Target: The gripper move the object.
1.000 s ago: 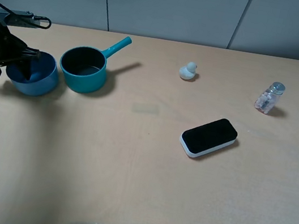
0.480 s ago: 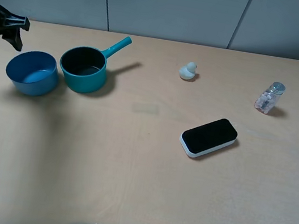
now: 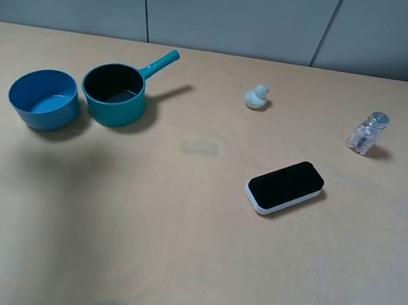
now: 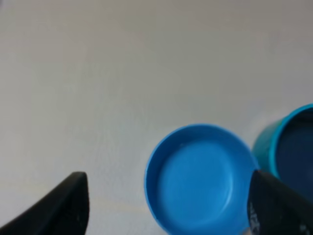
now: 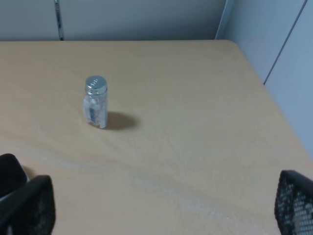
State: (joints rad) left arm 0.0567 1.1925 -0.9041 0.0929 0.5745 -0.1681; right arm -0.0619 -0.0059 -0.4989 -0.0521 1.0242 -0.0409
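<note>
Item: blue bowl (image 4: 198,178), upright on the table (image 3: 176,226), rim touching or just beside the teal saucepan (image 3: 113,93); it sits free between and below my left gripper (image 4: 166,205)'s widely spread fingers (image 4: 66,203), nothing pinched. Right gripper (image 5: 161,210): fingertips far apart at the frame edges with nothing between them, though I see only their tips. Risk, as I judge it: a renewed descent could clip the bowl's rim and nudge the saucepan, since the two sit so close.
</note>
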